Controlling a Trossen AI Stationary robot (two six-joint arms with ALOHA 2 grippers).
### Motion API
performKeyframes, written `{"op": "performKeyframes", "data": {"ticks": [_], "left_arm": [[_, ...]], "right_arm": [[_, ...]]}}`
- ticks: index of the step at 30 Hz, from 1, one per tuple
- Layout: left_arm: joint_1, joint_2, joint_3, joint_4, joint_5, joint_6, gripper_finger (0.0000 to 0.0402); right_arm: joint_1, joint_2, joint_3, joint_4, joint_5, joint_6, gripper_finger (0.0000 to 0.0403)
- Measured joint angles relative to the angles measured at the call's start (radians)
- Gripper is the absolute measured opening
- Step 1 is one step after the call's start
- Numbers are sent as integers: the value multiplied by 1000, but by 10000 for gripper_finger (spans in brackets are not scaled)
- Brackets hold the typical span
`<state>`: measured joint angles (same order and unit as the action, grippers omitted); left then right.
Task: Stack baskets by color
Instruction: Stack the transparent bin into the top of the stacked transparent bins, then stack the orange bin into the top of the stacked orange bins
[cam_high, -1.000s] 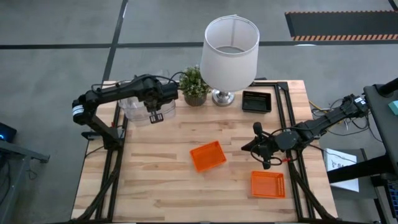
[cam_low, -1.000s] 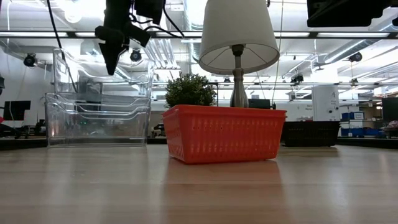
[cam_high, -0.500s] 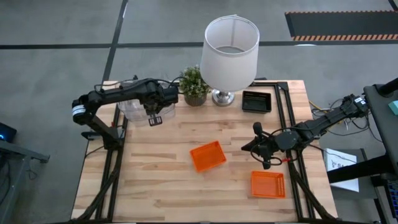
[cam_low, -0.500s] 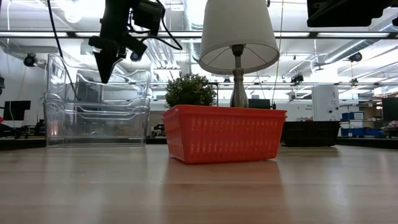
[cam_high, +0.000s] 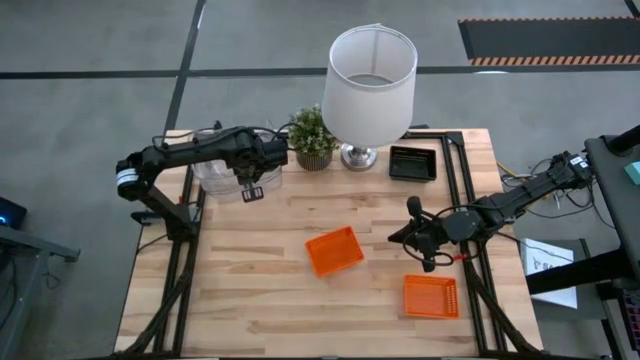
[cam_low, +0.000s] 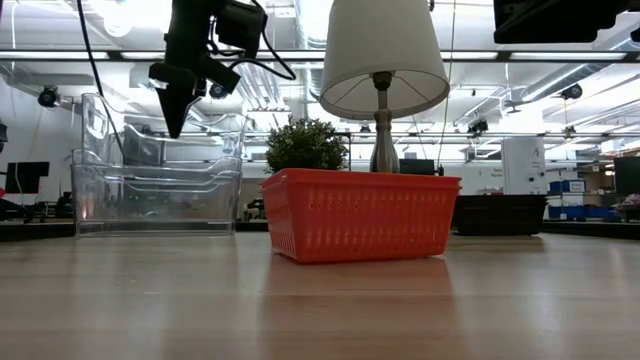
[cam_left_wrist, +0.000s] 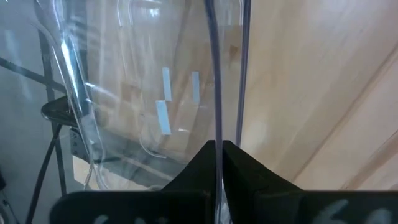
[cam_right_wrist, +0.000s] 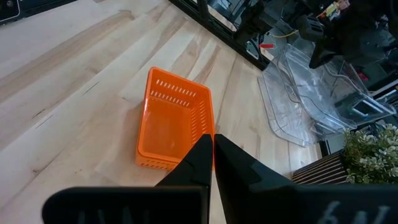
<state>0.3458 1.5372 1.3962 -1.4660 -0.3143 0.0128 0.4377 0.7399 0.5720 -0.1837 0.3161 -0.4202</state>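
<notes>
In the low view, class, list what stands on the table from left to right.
Clear bins → potted plant → orange basket → black basket. The lamp overlaps the plant and orange basket, so it is left out.

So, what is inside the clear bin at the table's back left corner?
More clear bins are nested inside it, and the left gripper holds the top one's wall. No other contents show; the count is unclear.
</notes>
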Motion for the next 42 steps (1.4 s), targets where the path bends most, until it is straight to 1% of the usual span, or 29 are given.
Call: {"op": "performKeyframes", "data": {"ticks": [4,14,17,19,21,24,29,32,38,40,42], "left_arm": [[0,0,-1,1,10,0,9],[-2,0,-9,11,23,-15,88],[-12,-4,-9,33,28,-43,99],[-26,-11,-12,71,34,-91,102],[-49,-16,-12,127,41,-131,103],[-98,-28,-13,200,39,-139,103],[-183,-50,-14,334,-31,-203,103],[-255,-50,-14,454,-47,-215,103],[-414,-33,-38,722,-137,-157,103],[-463,-33,-68,839,-165,-122,103],[-504,-33,-110,951,-172,-75,103]], "right_arm": [[0,0,0,0,0,0,9],[0,0,-1,0,0,6,9],[0,0,-6,-1,-1,8,9],[0,0,-10,-1,-1,13,9],[0,0,-14,-1,-1,21,9],[0,0,-17,-1,-1,29,9],[0,0,-19,-1,-1,36,9],[0,0,-20,-1,-1,38,9],[0,0,-26,1,-1,55,9],[0,0,-30,-1,-1,66,9],[0,0,-34,0,-1,90,9]]}}
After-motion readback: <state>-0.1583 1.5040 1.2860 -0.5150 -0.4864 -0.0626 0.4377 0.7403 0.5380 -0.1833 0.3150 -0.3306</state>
